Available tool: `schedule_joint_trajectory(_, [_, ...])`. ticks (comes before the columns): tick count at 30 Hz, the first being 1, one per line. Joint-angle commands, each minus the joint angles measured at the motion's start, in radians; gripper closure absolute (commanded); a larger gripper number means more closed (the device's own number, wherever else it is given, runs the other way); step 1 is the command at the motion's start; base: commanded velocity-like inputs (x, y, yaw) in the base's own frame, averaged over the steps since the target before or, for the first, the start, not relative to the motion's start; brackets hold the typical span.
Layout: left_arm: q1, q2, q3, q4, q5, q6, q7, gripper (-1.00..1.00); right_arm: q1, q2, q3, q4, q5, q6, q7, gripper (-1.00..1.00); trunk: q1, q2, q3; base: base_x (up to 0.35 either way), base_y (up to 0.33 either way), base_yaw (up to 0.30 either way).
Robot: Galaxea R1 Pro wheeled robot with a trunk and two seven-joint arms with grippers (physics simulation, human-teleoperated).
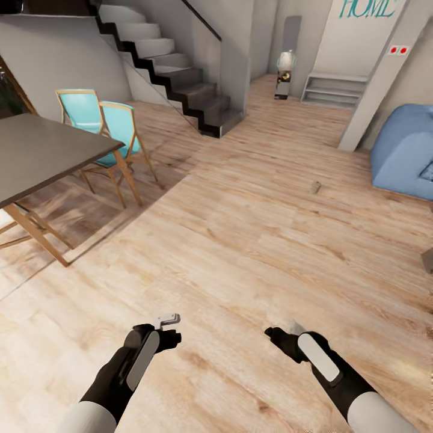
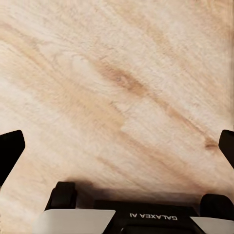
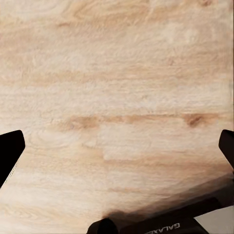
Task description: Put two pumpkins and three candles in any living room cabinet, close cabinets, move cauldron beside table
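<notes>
Both arms hanging over bare wood floor (image 1: 240, 240) — left gripper (image 2: 117, 146) and right gripper (image 3: 117, 146) spread wide, gripping nothing; table (image 1: 48, 150) sitting front-left.

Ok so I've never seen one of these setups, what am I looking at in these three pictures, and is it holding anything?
These are simulator renders from a wheeled two-armed robot. The big picture comes from its head camera, looking down over the left gripper and right gripper. The other two come from cameras on each wrist, pointing at the bare wooden floor. Both sets of jaws stand wide open and empty. Around it are a dining table, turquoise chairs, a staircase and a blue sofa. A small object on the floor is too tiny to identify.
</notes>
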Motion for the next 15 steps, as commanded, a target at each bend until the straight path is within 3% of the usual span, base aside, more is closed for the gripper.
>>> schedule_joint_trajectory(1, [0.000,0.000,-0.001,-0.001,0.009,0.002,0.010,-1.00,-0.001,-0.001,0.005,0.026,-0.008,-0.017,0.012,-1.00,0.000,0.000,-0.001,0.176,0.000,-0.260])
schedule_joint_trajectory(7, [-0.001,0.000,-0.003,-0.002,0.006,0.002,0.010,-1.00,-0.001,-0.001,0.005,0.092,-0.008,-0.053,0.050,-1.00,0.000,0.000,-0.004,0.291,0.000,-0.240])
schedule_joint_trajectory(15, [0.000,-0.001,-0.004,0.000,0.005,0.002,0.010,-1.00,-0.001,-0.001,0.005,0.120,-0.009,-0.072,0.053,-1.00,0.000,0.000,-0.004,0.329,0.000,-0.050])
